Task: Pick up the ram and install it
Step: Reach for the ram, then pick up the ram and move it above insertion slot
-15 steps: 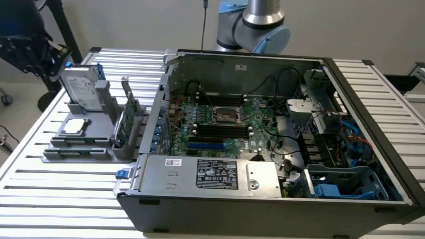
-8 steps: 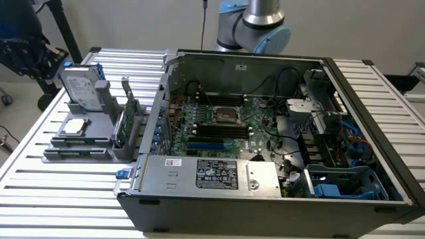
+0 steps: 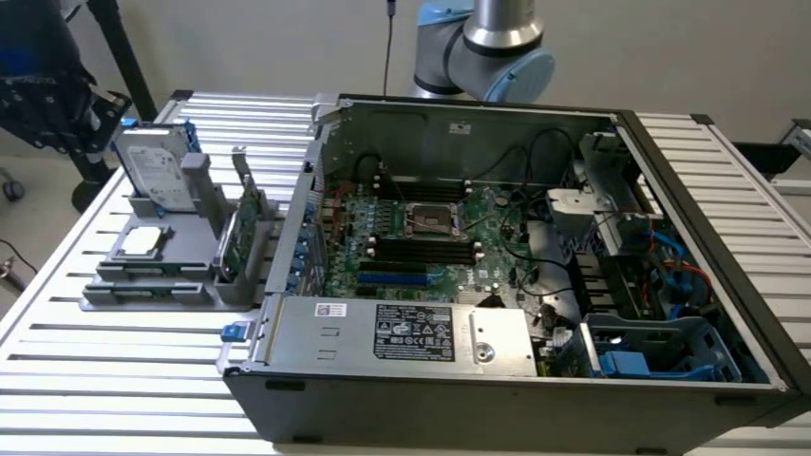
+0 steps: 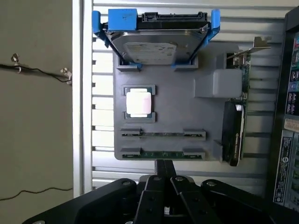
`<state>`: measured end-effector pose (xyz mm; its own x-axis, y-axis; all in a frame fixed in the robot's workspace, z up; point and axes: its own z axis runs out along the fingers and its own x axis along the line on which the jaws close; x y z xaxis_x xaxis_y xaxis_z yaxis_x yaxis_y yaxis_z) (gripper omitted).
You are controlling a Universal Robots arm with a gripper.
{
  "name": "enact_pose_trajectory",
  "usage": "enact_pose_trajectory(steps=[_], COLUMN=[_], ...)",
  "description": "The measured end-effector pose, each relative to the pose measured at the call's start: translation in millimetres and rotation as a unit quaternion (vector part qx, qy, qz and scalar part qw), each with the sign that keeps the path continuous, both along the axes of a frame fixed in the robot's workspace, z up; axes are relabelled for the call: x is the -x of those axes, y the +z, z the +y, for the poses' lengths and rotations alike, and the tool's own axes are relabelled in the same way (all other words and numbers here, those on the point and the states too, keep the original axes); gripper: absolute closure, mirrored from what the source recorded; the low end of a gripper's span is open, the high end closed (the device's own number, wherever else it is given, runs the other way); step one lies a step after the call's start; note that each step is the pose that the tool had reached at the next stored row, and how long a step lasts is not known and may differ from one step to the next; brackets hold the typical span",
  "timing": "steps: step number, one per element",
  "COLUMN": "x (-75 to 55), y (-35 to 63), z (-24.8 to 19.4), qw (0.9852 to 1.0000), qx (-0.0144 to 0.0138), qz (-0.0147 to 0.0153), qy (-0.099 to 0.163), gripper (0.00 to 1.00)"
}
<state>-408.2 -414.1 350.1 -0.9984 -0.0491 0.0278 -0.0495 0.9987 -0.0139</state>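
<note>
Fingers (image 4: 160,168) closed together, gripping nothing, I hover well higher than the nearer ram stick (image 4: 163,154) (seated in its grey holder (image 4: 177,116)); pickup and installation both remain.

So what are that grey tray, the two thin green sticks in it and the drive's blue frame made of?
Grey tray: matte plastic by the look, uniform dull grey, possibly printed. Green sticks: circuit board, probably fibreglass laminate, green edges with small parts on them. Blue frame: plastic, solid even colour with slight sheen.
</note>
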Motion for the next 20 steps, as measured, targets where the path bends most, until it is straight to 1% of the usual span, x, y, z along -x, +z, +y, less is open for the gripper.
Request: enact_pose_trajectory(steps=[2, 4, 7, 10, 12, 20], x=[-0.1, -0.3, -1.1, -3.1, -4.4, -4.4], y=[-0.3, -0.6, -0.8, -1.7, -2.2, -2.2], z=[0.0, -1.0, -5.4, -8.7, -9.1, -9.1], qw=[0.9999, 0.9997, 0.9996, 0.9995, 0.9993, 0.9993], qx=[0.0, -0.0001, 0.0, -0.0001, 0.0, 0.0], qz=[0.0, -0.0001, 0.0, -0.0001, -0.0001, 0.0], qy=[0.016, 0.025, 0.028, 0.032, 0.036, 0.036], gripper=[0.89, 0.89, 0.89, 0.89, 0.89, 0.89])
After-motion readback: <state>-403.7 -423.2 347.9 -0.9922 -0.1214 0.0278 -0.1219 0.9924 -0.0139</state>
